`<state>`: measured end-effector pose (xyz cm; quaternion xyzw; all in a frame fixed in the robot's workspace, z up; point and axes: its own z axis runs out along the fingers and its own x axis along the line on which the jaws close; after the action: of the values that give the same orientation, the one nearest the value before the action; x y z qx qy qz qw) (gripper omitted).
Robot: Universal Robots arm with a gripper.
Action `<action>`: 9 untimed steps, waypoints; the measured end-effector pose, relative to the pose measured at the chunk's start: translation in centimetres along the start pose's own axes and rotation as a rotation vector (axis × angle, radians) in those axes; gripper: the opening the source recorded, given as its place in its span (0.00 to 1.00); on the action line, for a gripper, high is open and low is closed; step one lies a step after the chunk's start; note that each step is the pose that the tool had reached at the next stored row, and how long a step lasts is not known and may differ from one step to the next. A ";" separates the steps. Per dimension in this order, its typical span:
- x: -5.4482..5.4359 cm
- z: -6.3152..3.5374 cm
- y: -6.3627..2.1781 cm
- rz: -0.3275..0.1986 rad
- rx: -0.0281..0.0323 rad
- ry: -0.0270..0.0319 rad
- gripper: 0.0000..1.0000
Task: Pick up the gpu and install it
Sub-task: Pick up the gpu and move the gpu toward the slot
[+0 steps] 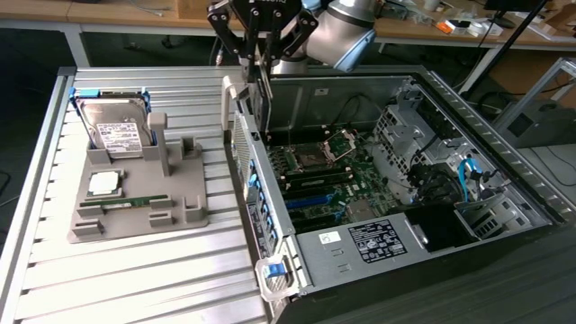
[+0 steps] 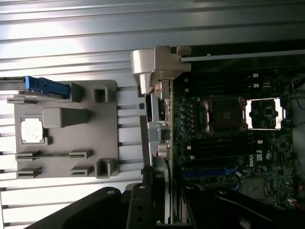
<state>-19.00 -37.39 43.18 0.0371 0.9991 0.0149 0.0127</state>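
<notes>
The gripper (image 1: 261, 62) is clamped on the gpu (image 1: 262, 101), which hangs edge-on over the rear wall of the case (image 1: 360, 98), its lower end lost against the dark interior. The wrist view adds its silvery edge between the fingers (image 2: 138, 205).

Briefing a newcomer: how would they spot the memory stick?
On the slatted table, at the exterior view's left of the computer case, sits a grey holder. The memory stick lies in it: slim and green, unlike the silver hard drive and square chip.
</notes>
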 end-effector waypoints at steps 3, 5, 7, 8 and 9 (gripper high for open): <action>-0.5 0.02 -0.13 0.000 0.0024 -0.0003 0.27; -0.8 0.03 -0.27 0.000 0.0040 -0.0004 0.27; -1.0 0.03 -0.50 0.000 0.0055 -0.0004 0.27; -1.1 0.04 -0.62 0.000 0.0061 -0.0005 0.27; -1.2 0.05 -0.73 0.000 0.0066 -0.0005 0.27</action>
<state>-17.86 -38.20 43.14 0.0370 0.9992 0.0116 0.0129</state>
